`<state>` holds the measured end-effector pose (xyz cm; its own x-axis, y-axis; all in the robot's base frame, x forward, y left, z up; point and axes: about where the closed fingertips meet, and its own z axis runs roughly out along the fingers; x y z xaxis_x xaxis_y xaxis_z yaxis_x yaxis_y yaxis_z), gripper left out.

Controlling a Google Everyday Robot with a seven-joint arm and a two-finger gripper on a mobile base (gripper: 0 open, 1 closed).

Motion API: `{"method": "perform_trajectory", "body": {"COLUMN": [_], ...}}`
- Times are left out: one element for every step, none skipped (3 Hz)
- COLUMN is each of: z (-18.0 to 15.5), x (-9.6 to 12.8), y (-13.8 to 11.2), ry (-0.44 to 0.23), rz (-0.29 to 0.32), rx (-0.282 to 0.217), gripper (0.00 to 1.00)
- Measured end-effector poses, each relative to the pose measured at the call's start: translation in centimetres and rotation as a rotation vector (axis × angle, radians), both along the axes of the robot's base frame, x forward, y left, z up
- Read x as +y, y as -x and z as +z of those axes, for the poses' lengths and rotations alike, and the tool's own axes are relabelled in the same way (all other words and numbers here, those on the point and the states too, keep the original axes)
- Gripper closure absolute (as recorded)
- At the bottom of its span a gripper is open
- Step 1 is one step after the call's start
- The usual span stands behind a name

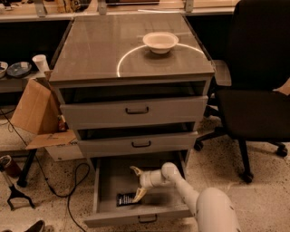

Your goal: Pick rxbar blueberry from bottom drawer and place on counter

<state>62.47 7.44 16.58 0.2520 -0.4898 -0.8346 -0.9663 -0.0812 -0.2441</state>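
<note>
Three drawers [141, 144], one bowl [160, 41], one pincer [135, 183] (in bottom drawer [111, 179])

Looks like a work room or lab, not a home: big black office chair on wheels [253, 90], open brown cardboard box [36, 113], thin black cables [58, 194] on the speckled floor [217, 154], long pale wood bench [136, 5] at the back w/ stuff on it. The robot's cream gripper [136, 183] is down inside the grey bottom drawer [108, 176], fingers spread apart.
</note>
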Motion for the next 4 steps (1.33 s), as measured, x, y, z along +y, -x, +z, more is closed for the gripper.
{"method": "perform_trajectory", "body": {"z": [-1.5,-3.0,-4.1,-4.9], "x": [-1.1,-2.2,-2.5,-1.9], "y": [0.7,1.2,1.4,1.5], "ry": [-0.007,-0.002,0.046,0.117], "rz": [-0.044,-0.082,-0.101,-0.099], "rx": [0.001,0.005,0.018,0.042], "gripper": [0.0,0.0,0.0,0.0]}}
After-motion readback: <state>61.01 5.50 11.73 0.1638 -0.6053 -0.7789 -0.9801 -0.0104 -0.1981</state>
